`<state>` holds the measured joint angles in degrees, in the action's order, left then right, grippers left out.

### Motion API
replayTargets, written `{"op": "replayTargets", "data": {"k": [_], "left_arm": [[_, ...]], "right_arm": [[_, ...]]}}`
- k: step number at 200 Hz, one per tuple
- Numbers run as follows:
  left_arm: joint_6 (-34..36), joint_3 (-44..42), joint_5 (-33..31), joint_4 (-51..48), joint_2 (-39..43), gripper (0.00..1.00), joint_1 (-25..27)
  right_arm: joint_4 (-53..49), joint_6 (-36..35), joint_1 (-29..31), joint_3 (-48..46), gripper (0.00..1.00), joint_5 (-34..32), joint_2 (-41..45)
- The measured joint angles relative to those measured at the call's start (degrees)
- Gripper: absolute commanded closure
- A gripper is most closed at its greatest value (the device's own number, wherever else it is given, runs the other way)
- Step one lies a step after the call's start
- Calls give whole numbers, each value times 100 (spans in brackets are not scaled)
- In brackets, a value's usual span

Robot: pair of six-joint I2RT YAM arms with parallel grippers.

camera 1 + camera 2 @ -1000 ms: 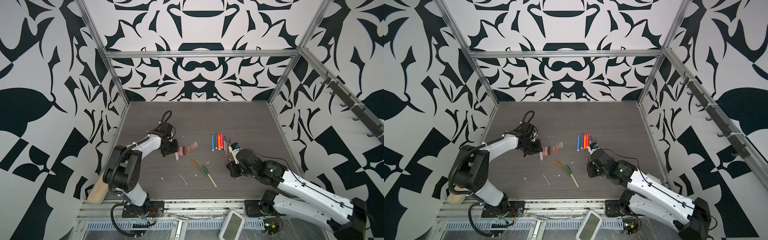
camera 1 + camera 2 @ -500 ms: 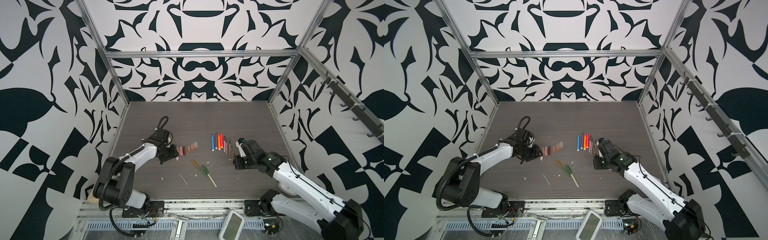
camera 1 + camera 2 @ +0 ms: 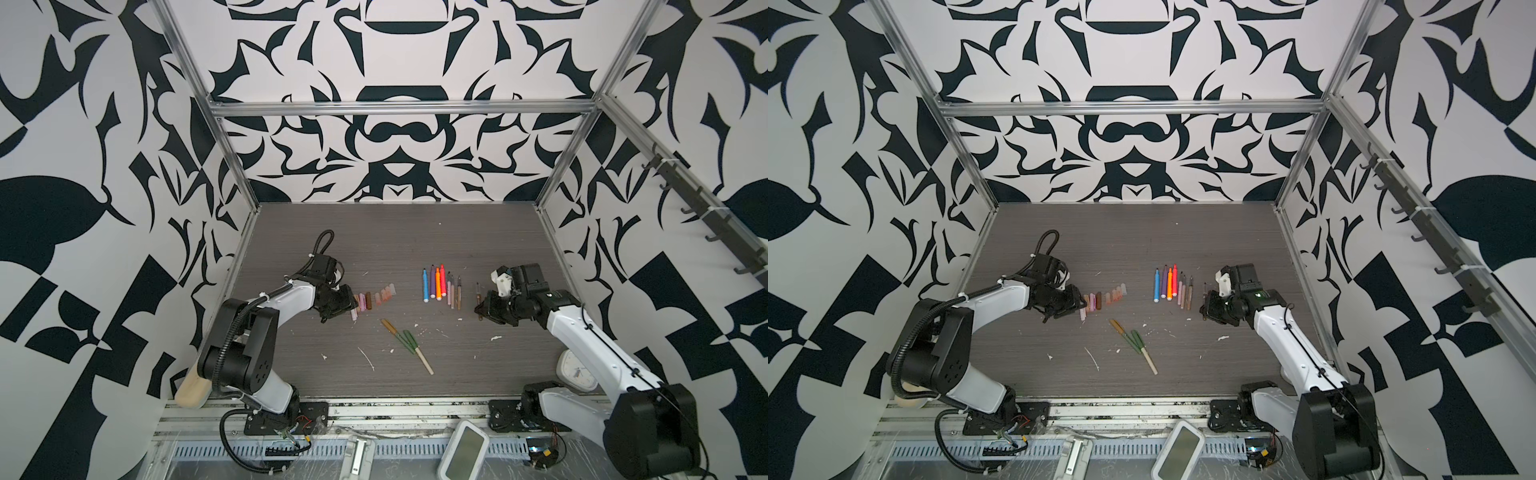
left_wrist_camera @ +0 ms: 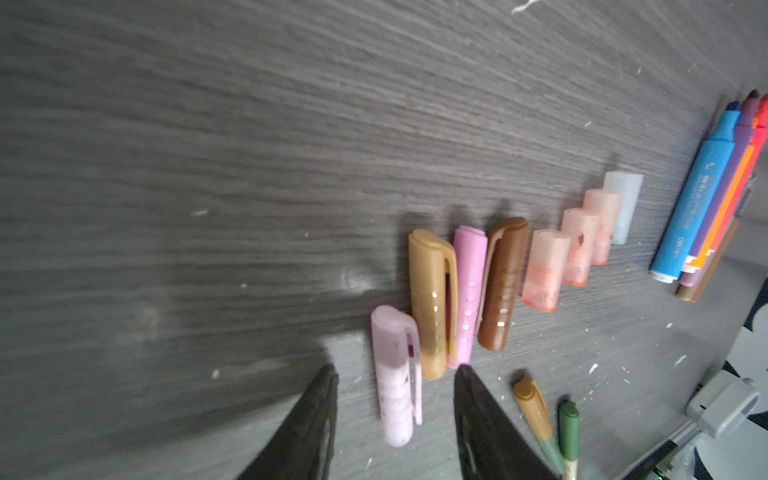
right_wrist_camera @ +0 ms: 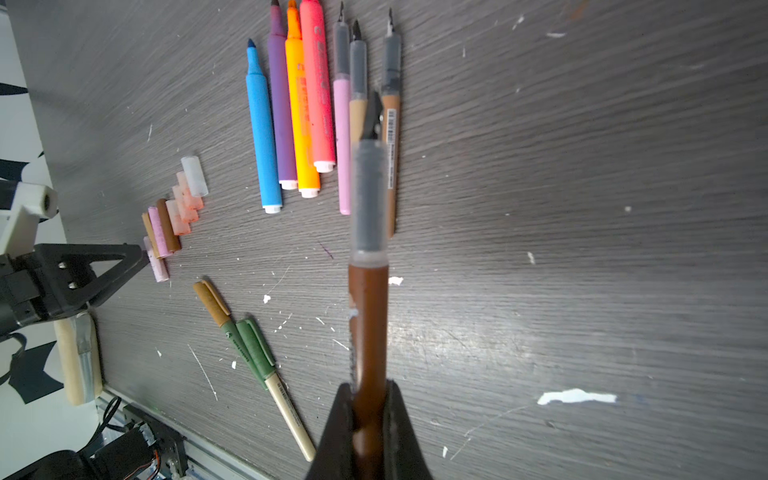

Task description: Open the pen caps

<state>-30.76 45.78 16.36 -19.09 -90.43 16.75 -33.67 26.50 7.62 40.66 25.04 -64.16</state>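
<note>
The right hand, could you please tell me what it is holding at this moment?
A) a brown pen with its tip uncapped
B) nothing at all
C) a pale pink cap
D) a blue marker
A: in the right wrist view the right hand is shut on the brown pen, whose dark tip is bare and points away from the fingers.

Black-white patterned walls (image 3: 395, 158); grey woodgrain floor (image 3: 395, 232).
</note>
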Motion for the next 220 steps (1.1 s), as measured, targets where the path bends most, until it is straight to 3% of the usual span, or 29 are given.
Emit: {"op": "replayTargets", "data": {"k": [159,220], "left_arm": [[61,157,605,308,-376,53,-79],[-37,-55,293,345,-109,53,-76]], "right_arm": [[50,-129,-7,0,100,22,-87],[400,-297,-17,13,100,-173,-940]]}}
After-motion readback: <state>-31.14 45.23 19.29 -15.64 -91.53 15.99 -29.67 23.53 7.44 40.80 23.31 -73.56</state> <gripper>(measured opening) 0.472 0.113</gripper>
